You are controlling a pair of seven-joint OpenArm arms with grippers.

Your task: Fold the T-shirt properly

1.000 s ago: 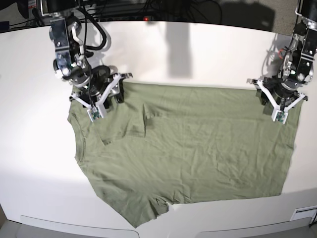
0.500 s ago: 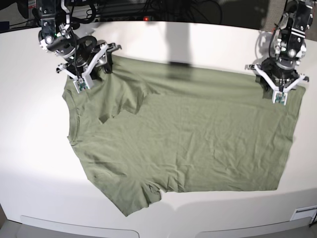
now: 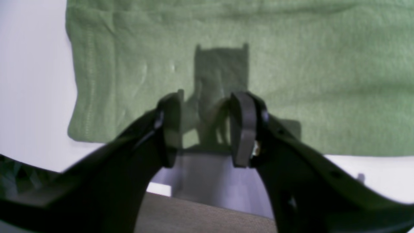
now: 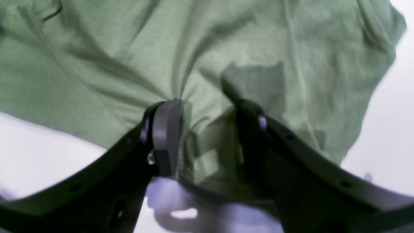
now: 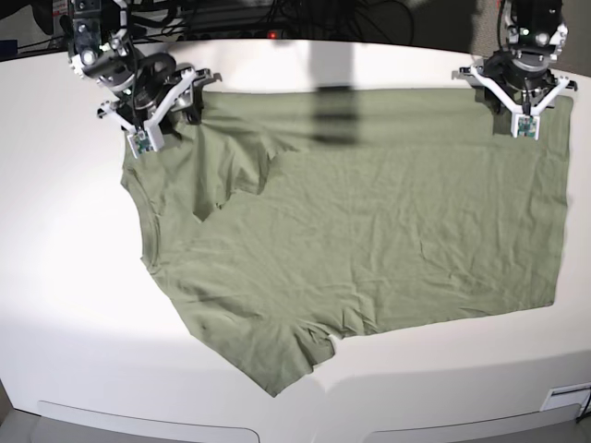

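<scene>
The wrinkled sage-green cotton T-shirt [image 5: 369,240] is now lying farther across the white table [image 5: 65,295]; the black left [image 3: 205,129] and right grippers [image 4: 208,139] are holding its far edge, jaws parted, probably straightening it before folding

No readable text in any view.
No words, brands, numbers or signs can be read in the base view or in either wrist view.
</scene>
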